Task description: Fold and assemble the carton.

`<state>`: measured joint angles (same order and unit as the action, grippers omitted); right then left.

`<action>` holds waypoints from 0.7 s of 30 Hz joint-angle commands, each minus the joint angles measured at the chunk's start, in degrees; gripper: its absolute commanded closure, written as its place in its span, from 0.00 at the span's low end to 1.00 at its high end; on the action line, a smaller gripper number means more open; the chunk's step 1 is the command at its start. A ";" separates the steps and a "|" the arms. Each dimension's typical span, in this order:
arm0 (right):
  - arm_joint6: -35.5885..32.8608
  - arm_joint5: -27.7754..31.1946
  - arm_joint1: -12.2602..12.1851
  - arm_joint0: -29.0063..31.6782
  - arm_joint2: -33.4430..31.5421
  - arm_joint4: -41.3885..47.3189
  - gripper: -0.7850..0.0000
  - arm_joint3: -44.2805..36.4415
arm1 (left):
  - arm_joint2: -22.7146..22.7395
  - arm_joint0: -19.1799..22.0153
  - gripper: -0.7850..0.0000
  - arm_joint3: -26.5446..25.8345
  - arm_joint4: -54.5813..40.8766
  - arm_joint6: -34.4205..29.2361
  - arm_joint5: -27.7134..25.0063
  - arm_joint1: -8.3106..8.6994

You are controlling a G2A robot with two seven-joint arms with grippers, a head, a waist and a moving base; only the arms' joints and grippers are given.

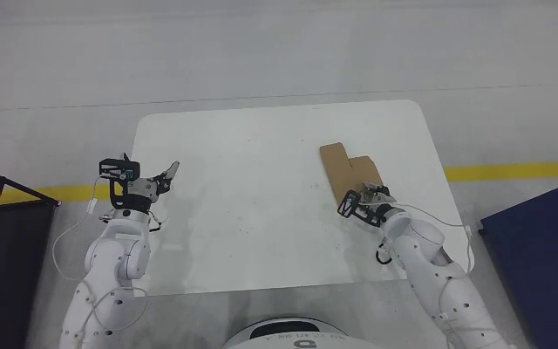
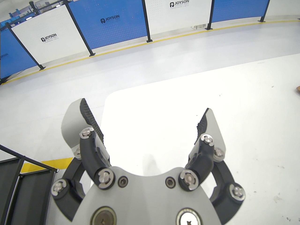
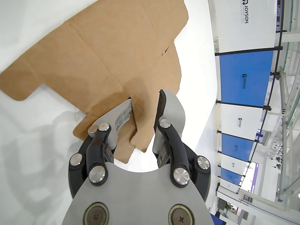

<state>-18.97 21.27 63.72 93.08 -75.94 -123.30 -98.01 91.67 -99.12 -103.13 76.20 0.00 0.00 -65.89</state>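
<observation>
A flat brown carton [image 1: 343, 165] lies unfolded on the right half of the white table [image 1: 253, 201]. My right gripper [image 1: 360, 203] is at its near end, open. In the right wrist view the carton [image 3: 112, 47] has an end flap lying between the jaws of the right gripper [image 3: 145, 97]: one finger is on each side of the flap, with a gap left. My left gripper [image 1: 167, 173] hovers open over the table's left edge, far from the carton. Nothing is between the fingers of the left gripper [image 2: 145, 115]. A carton corner [image 2: 298, 88] peeks in.
The carton lies close to the table's right edge [image 1: 436, 174]. A black frame [image 1: 22, 192] stands off the table's left side and a dark blue panel [image 1: 523, 227] off its right. Bare white tabletop spreads between the two arms.
</observation>
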 commanded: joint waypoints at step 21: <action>-0.50 2.90 -0.75 5.01 -2.82 -5.15 0.50 -5.02 | 0.00 0.00 0.00 0.00 0.00 0.00 0.00 0.00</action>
<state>-19.06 24.31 62.97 97.94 -78.75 -128.10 -102.85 91.67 -99.12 -103.13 76.20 0.00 0.00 -65.89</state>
